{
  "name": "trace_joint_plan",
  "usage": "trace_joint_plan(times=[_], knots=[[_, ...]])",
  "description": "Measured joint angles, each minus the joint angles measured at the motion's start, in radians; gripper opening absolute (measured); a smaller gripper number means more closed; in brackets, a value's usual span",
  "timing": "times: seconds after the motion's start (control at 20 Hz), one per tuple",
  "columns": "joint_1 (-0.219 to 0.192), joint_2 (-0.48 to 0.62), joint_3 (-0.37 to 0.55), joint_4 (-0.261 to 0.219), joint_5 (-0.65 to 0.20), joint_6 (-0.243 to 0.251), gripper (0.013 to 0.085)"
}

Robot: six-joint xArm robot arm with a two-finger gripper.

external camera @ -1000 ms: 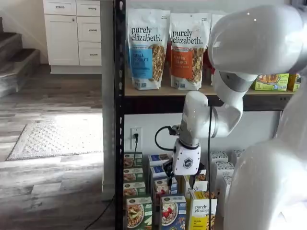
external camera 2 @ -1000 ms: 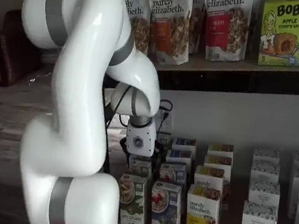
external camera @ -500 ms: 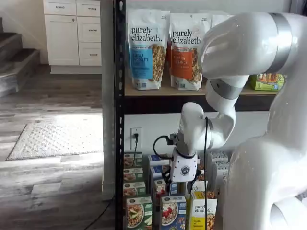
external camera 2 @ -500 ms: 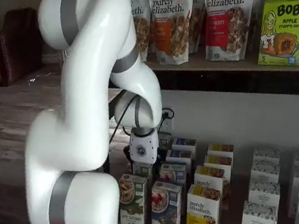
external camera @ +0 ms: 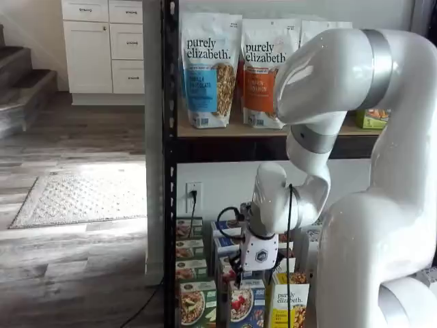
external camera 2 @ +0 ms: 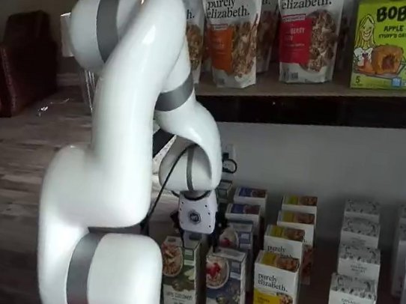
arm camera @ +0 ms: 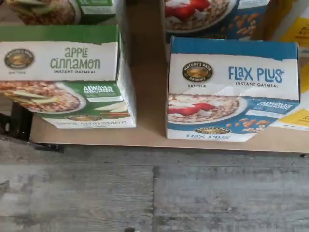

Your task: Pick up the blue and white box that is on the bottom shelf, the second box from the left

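My white jointed arm fills much of both shelf views, bending down in front of the black metal-framed rack. Under my claw lies the bottom shelf, a brown board carrying rows of small cartons. The blue and white box, an upright carton marked Flax Plus with a pictured bowl of oatmeal and red berries, stands at the shelf's front edge directly below my claw; it also shows in a shelf view. Just beside it, apart by a strip of bare board, stands the green-fronted apple cinnamon carton. My white claw body hangs just above the front row, and my fingers are apart.
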Motion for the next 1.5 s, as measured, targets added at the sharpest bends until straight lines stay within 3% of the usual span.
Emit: trace_joint_plan(times=[0.4, 0.7, 1.2, 1.5], knots=[[-0.030, 0.077, -0.039, -0.156, -0.051, 0.124, 0.0850], [-0.052, 0.152, -0.101, -0.244, -0.063, 0.189, 0.0850], [-0.062, 0.264, -0.221, -0.202, -0.070, 0.137, 0.0850], [-0.066, 0.320, -0.288, -0.121, -0.069, 0.054, 0.0850]])
